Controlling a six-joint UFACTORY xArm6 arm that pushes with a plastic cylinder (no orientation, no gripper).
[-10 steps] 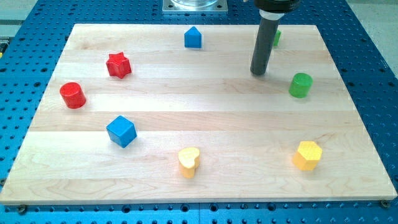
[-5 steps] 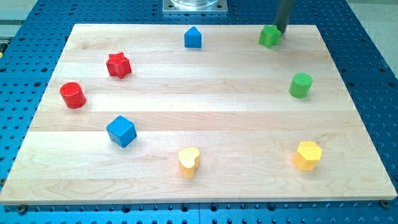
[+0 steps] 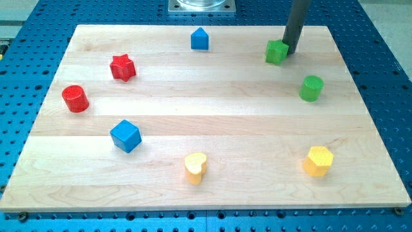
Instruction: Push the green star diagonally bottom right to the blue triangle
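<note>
Near the table's [image 3: 206, 116] left edge stands the red cylinder [image 3: 75, 98]. Up and to its right, toward the top-left corner, is the red star [image 3: 122, 67]. Below these, left of centre, sits the blue cube [image 3: 125, 135].

Close to the top edge, slightly left of its middle, is the blue triangle [image 3: 200, 39], a small house-shaped block with a pointed top. Near the bottom edge, roughly below it, lies the yellow heart [image 3: 196, 167].

The green star [image 3: 277, 52] stands near the top edge, toward the top-right corner and well apart from the blue triangle, on that block's right side. Its exact outline is hard to resolve.

The end effector is a plain dark rod with nothing to spread or close; it holds nothing. It enters from the view's top. My tip [image 3: 290, 53] is at table height, directly against the green star's right side, apparently touching it; a gap cannot be ruled out.

Below the star, near the right edge, stands the green cylinder [image 3: 311, 88]. Toward the bottom-right corner lies the yellow hexagon [image 3: 318, 160].
</note>
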